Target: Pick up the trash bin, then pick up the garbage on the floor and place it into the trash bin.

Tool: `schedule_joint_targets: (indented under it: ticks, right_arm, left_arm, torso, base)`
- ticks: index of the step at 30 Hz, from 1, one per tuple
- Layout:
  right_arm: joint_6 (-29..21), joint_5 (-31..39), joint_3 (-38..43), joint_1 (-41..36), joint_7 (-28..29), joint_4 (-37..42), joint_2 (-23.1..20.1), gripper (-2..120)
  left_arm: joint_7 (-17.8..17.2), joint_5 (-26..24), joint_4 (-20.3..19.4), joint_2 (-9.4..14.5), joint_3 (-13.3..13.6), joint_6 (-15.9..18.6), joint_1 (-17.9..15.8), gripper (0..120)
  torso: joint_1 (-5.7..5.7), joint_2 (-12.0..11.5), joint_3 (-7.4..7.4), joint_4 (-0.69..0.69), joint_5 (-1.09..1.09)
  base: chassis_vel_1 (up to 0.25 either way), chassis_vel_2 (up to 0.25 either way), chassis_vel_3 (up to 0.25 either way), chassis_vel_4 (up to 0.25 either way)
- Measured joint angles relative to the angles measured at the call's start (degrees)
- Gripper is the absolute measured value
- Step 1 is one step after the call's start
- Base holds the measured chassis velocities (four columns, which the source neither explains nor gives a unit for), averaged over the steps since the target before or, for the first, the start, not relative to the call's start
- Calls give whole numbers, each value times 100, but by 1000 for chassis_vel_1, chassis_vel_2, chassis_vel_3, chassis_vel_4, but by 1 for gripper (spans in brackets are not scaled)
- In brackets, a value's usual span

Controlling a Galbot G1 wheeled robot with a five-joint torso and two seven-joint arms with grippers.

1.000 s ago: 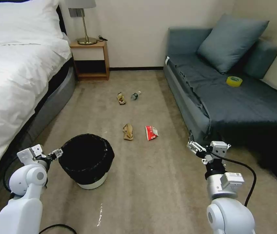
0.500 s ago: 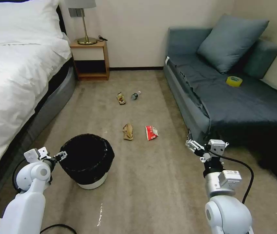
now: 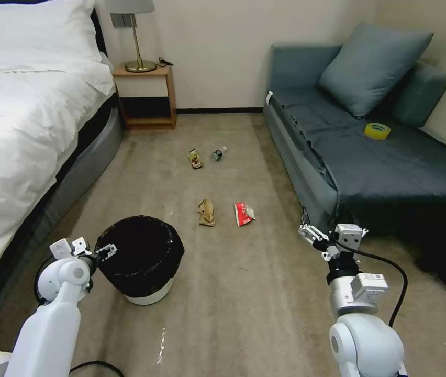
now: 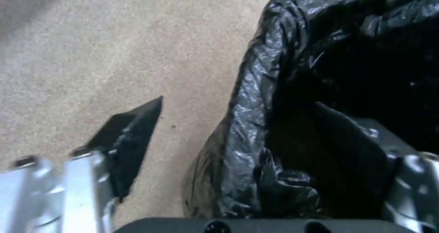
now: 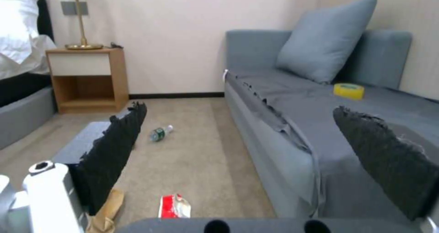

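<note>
I see the bin (image 3: 140, 259), white with crinkled black liner, standing on the carpet by the bed (image 3: 19, 131). Left end effector (image 3: 106, 250) is spread wide, straddling its near rim. Right end effector (image 3: 312, 236) is wide too, idle beside the sofa (image 3: 369, 162). Four litter pieces (image 3: 206, 212) lie ahead, unobstructed.

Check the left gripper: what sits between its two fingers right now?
The left gripper is open and straddles the trash bin rim: the bag-covered wall lies between its fingers, one finger outside over carpet, the other inside the bin. Left wrist view shows it.
</note>
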Motion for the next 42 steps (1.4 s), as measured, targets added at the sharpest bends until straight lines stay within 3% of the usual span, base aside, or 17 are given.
schedule_joint_targets:
  ticks: [3,5,6,9,11,14,18,21,28,33,35,38,40,42]
  right_arm:
    - [17,0,18,11,6,-10,-6,100]
    - [20,0,20,12,7,-14,-7,100]
    - [33,0,26,14,10,-25,-9,100]
    - [44,0,26,15,14,-38,-9,100]
    - [46,0,20,16,16,-49,-9,100]
    - [55,0,16,17,16,-57,-11,100]
    - [160,20,18,14,6,-67,-44,100]
    - [234,51,21,9,-6,-68,-63,100]
    - [440,203,42,12,-90,-84,-114,100]
    - [590,369,78,19,-126,-92,-192,100]
    - [617,459,84,15,-130,-56,-232,100]
    - [628,582,87,1,-131,9,-292,100]
    - [633,604,88,-3,-131,19,-309,100]
    - [704,672,99,-30,-159,36,-372,100]
  left_arm:
    - [-2,3,41,-13,41,-4,-25,68]
    - [-2,4,47,-15,45,-5,-27,66]
    - [-2,5,65,-18,56,-6,-30,58]
    - [-3,6,79,-22,69,-8,-32,51]
    - [-2,6,72,-24,72,-8,-14,40]
    - [-2,6,52,-26,66,-8,11,33]
    - [-8,-69,-16,-23,-4,1,93,13]
    - [-4,-139,-45,-16,-39,12,123,5]
    - [-105,-260,-160,-23,-163,36,197,3]
    - [-172,-273,-493,-34,-361,83,356,3]
    - [-194,-192,-816,-36,-499,83,472,3]
    - [-201,173,-1283,-24,-646,77,667,3]
    - [-201,244,-1390,-20,-689,73,715,3]
    - [-126,645,-1761,-50,-843,68,937,3]
  torso:
    - [0,0,0,1,1]
    - [0,0,0,1,1]
    - [0,1,-1,1,1]
    - [0,1,-1,1,0]
    - [0,1,-1,0,-1]
    - [0,1,-1,-1,-3]
    - [0,1,0,-2,-5]
    - [0,0,0,-2,-7]
    - [0,0,2,-4,-11]
    - [1,-2,3,-3,-17]
    - [0,-2,2,-2,-6]
    - [1,-2,2,-3,-9]
    - [0,-2,2,-2,-6]
    - [0,-2,1,-1,-6]
  base:
    - [0,0,0,0]
    - [0,0,0,0]
    - [0,0,0,0]
    - [0,0,0,0]
    - [0,0,0,0]
    - [0,0,0,0]
    - [0,0,0,0]
    - [0,0,0,0]
    - [0,0,0,0]
    - [0,0,0,0]
    - [0,0,0,0]
    - [0,0,0,0]
    - [0,0,0,0]
    - [0,0,0,0]
